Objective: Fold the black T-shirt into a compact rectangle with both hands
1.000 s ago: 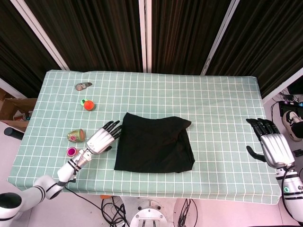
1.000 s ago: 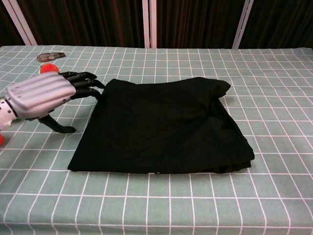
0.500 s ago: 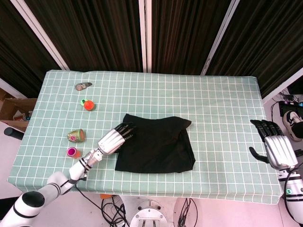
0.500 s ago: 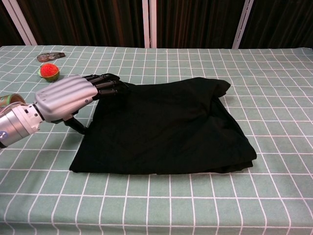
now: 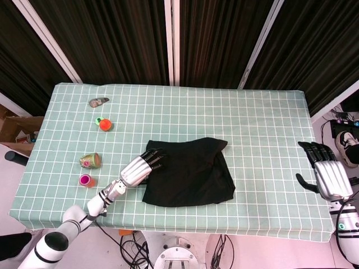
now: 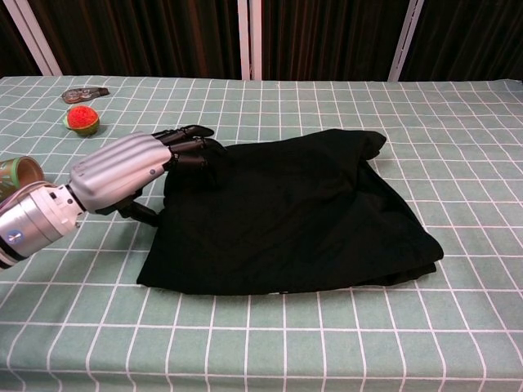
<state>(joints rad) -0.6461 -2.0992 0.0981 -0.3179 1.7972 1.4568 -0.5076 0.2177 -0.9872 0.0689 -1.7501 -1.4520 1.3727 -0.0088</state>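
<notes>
**Left hand on the shirt's edge, right hand far off**

So, quick status from my end. Black T-shirt [image 5: 188, 172] lies mid-table, a bit toward the near edge of the checked tablecloth [image 5: 263, 129], already folded down to a rough rectangle w/ a bulged, uneven far-right corner. Its long axis runs left-right across the table, slightly skewed in the head view.

My left hand [image 6: 139, 167] sits at the shirt's left edge, at the far-left corner. Fingertips [image 6: 189, 147] rest on or press into the cloth there, fingers extended and close together; thumb pokes down beside the hem. I can't tell from either view whether any fabric is actually pinched (chest view looks more like a flat press than a grip), so I'd call the grasp uncertain.

Right hand [image 5: 328, 175] hangs off the table's right end, well apart from the shirt, fingers spread, holding nothing. Only the head view shows it.

What matters for the next move: shirt lies directly to the right of the left hand, so that hand is by far the nearer one. Imo the remaining fold goes left edge over toward right, along the long axis. Right hand needs to come in first to pin the opposite side, else the whole bundle may just slide.

Off to the left, untouched: an orange ball [image 5: 104, 124], a green cup on its side [image 5: 90, 161], a small pink item [image 5: 84, 180], a grey object [image 5: 99, 102].
</notes>
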